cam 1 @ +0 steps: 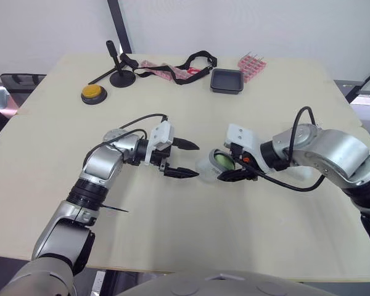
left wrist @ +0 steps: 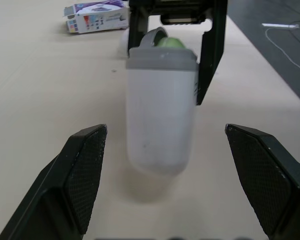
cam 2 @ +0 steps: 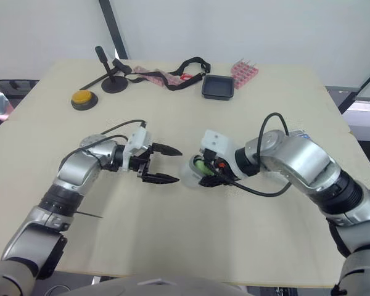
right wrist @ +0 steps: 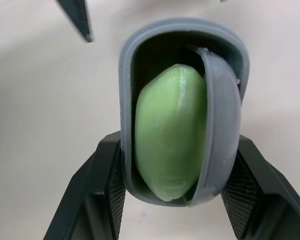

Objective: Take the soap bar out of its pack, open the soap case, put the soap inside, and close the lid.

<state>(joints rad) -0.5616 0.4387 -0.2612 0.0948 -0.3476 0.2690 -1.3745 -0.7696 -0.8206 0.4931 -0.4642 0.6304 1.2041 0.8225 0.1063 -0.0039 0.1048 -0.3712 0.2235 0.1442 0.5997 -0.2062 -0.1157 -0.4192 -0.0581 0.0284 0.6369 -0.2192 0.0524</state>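
My right gripper (cam 1: 229, 163) is shut on the grey rim of the soap case (cam 1: 211, 163), holding it tilted, mouth up, just above the table. The green soap bar (right wrist: 170, 145) sits inside the open mouth, with the grey lid (right wrist: 222, 125) partly swung in beside it. The case's translucent white body (left wrist: 161, 110) points toward my left gripper (cam 1: 196, 161). That gripper is open, one finger on either side of the body's end, touching nothing. The soap pack (left wrist: 96, 16), a small printed box, lies on the table beyond the right gripper.
At the table's far side are a yellow button (cam 1: 93, 92), a black stand (cam 1: 120, 75), a black strap over a red-and-white wrapper (cam 1: 172, 71), a black tray (cam 1: 227, 81) and a pink item (cam 1: 251, 66).
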